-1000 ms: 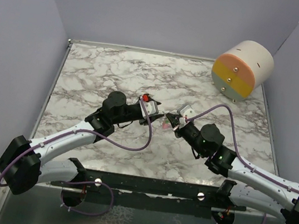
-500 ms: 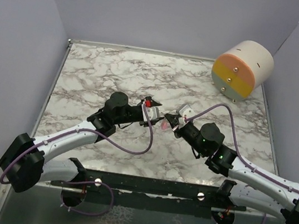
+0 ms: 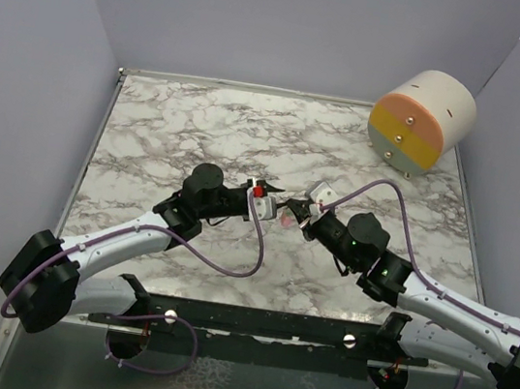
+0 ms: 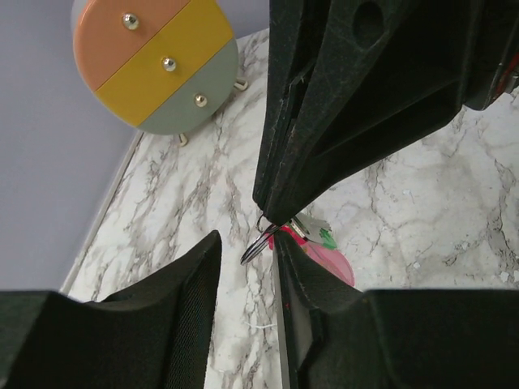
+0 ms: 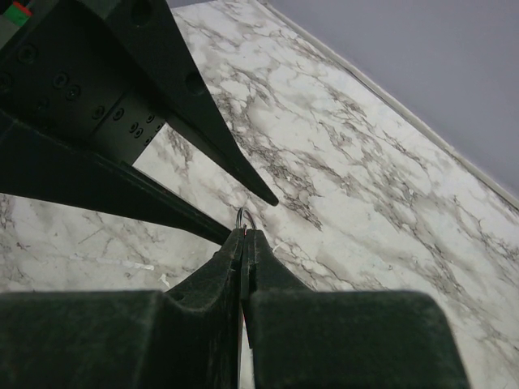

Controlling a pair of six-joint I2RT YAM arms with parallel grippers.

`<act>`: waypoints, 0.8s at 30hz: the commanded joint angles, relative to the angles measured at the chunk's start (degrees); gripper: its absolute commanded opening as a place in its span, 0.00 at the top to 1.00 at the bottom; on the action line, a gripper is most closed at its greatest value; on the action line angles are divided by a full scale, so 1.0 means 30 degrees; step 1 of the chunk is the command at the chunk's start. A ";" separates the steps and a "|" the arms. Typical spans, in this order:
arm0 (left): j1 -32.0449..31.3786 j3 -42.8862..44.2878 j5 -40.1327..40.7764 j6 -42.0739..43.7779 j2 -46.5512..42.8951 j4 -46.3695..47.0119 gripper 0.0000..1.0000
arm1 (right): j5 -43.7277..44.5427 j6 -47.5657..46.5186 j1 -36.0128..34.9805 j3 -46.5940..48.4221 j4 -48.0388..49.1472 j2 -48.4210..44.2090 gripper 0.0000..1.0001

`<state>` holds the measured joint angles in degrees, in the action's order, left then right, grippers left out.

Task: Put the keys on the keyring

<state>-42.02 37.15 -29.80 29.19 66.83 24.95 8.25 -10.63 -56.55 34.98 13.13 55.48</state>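
Marble-patterned tabletop (image 3: 182,124) lies under both arms, which meet tip to tip near its middle. The right gripper (image 5: 244,237) is clamped tight on a thin metal wire keyring (image 5: 245,217), pinching it at the very tips so that the loop sticks out in front of them. The left gripper (image 4: 246,241) faces it with its jaws apart and nothing between them, and the ring sits just off its fingertips, in line with the gap.

Both keys are just beside the right gripper's tips in the left wrist view: the longer pink-red plastic-headed key (image 4: 328,261) and the short bright green plastic-headed key (image 4: 327,237), close together and next to the ring. Whether either is already threaded onto the wire or only sits against it cannot be told; the parts are too small and partly hidden.

By this judgement the ring is secured and the threading itself is unconfirmed. A round cream drum with orange, yellow and grey-green bands (image 3: 421,121) stands well apart at the far right corner.
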 commanded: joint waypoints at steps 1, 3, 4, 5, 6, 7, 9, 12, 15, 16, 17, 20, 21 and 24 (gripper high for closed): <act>-0.0166 -0.0122 -0.0994 0.0489 -0.0014 0.0706 0.69 | -0.0262 0.0317 0.0032 0.0730 -0.0282 -0.0180 0.99; -0.0173 -0.0136 -0.1008 0.0469 -0.0036 0.0692 0.72 | -0.0238 0.0337 0.0030 0.0732 -0.0273 -0.0150 0.99; -0.0173 -0.0136 -0.1003 0.0466 -0.0043 0.0679 0.76 | -0.0191 0.0346 0.0016 0.0728 -0.0266 -0.0173 0.99; -0.0173 -0.0158 -0.0973 0.0465 -0.0062 0.0678 0.80 | -0.0138 0.0372 0.0029 0.0728 -0.0273 -0.0183 0.99; -0.0173 -0.0164 -0.0940 0.0443 -0.0068 0.0685 0.82 | -0.0106 0.0379 0.0030 0.0724 -0.0266 -0.0180 0.99; -0.0173 -0.0165 -0.0921 0.0437 -0.0069 0.0678 0.85 | -0.0065 0.0380 0.0016 0.0724 -0.0247 -0.0169 0.99; -0.0177 -0.0187 -0.0853 0.0382 -0.0140 0.0678 0.89 | 0.0052 0.0409 0.0031 0.0732 -0.0253 -0.0183 0.99; -0.0180 -0.0249 -0.0820 0.0377 -0.0284 0.0692 0.94 | 0.0300 0.0473 0.0019 0.0745 -0.0291 -0.0177 0.99; -0.0197 -0.0296 -0.0846 0.0378 -0.0430 0.0692 0.98 | 0.0609 0.0567 0.0039 0.0759 -0.0338 -0.0141 0.99; -0.0187 -0.0310 -0.0840 0.0392 -0.0488 0.0698 0.99 | 0.0771 0.0605 0.0024 0.0809 -0.0366 -0.0127 0.99; -0.0197 -0.0337 -0.0828 0.0405 -0.0528 0.0706 1.00 | 0.0927 0.0636 0.0015 0.0826 -0.0428 -0.0148 0.99; -0.0184 -0.0413 -0.0834 0.0429 -0.0719 0.0704 1.00 | 0.1426 0.0782 0.0014 0.0997 -0.0647 -0.0115 0.99; -0.0185 -0.0442 -0.0853 0.0450 -0.0787 0.0692 1.00 | 0.1577 0.0811 0.0014 0.1036 -0.0712 -0.0091 0.99; -0.0188 -0.0482 -0.0778 0.0436 -0.0931 0.0701 1.00 | 0.1895 0.0896 0.0021 0.1048 -0.0791 -0.0138 0.99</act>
<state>-42.48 36.16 -30.74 30.00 65.95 25.19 11.29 -9.13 -56.51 36.12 12.29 55.51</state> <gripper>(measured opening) 0.050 0.014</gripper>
